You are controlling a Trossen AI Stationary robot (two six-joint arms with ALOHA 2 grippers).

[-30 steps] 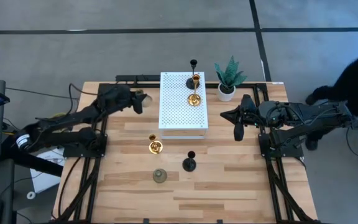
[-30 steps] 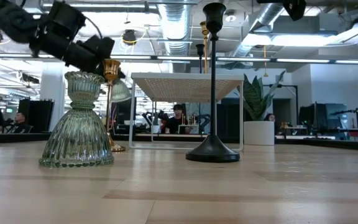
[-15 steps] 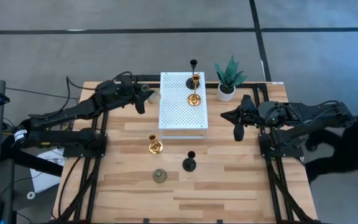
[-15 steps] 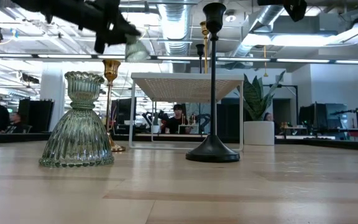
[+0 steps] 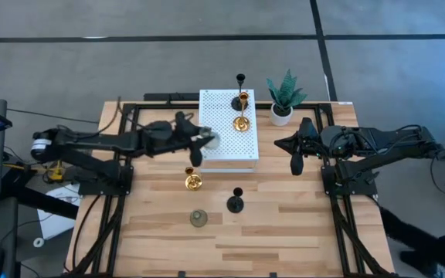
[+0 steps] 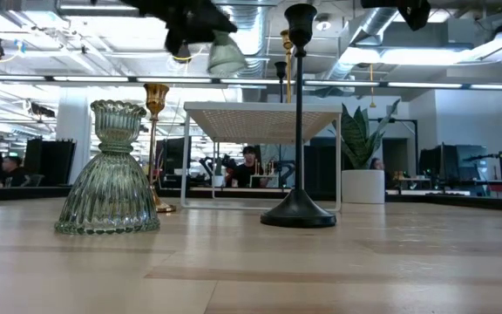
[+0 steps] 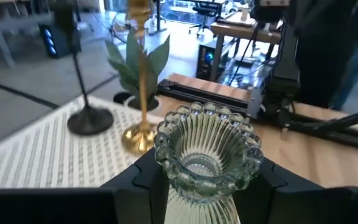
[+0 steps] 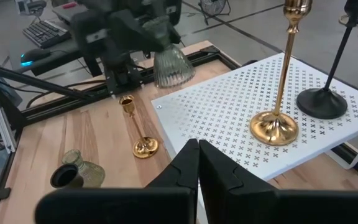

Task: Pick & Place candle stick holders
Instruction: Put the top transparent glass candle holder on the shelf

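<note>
Pale grey-green ribbed holder (image 7: 207,152)

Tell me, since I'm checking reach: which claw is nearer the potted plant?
Right. The right claw hangs just below-right of the potted plant; the left claw is across the white rack.

I see one ribbed pale grey-green glass holder (image 5: 209,140) held above the white perforated shelf's (image 5: 224,154) left edge. On that shelf stand a gold holder (image 5: 242,121) and black holder (image 5: 239,99). Before it, on the counter: gold (image 5: 193,181), black (image 5: 236,203), grey-green (image 5: 198,218).
</note>
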